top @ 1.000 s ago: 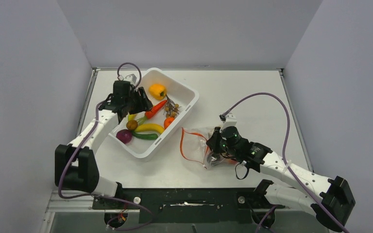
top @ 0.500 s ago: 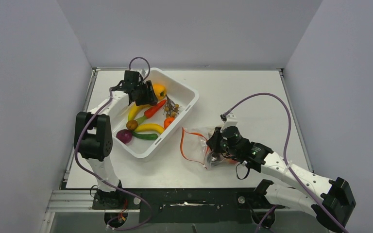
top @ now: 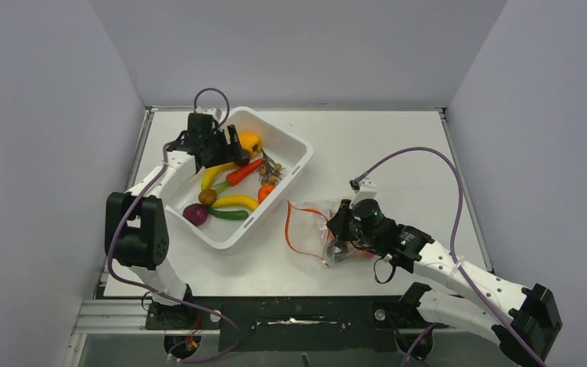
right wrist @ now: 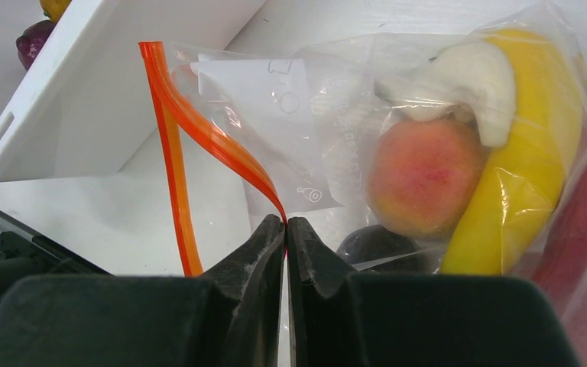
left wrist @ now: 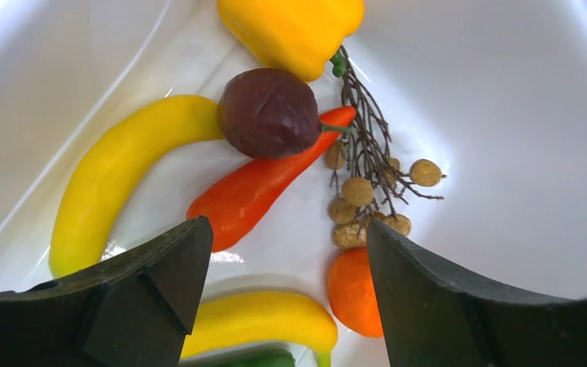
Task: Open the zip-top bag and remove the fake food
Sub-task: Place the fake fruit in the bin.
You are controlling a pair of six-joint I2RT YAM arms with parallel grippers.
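Note:
The zip-top bag lies right of the white tub, its red-orange zip strip parted into two strands. My right gripper is shut on one strand of the strip at the bag's mouth; it also shows in the top view. Inside the bag are a peach, a yellow banana, a white piece, a dark plum and something red. My left gripper is open and empty above the tub, over a dark purple plum, a red chili and bananas.
The tub also holds a yellow pepper, a twig of small brown balls, an orange fruit, a green vegetable and a purple fruit. Grey walls close in the table on both sides and at the back.
My left gripper moved from the tub's left side toward its far end, above the food. My right gripper shifted slightly toward me and right, still pinching the bag's strip.

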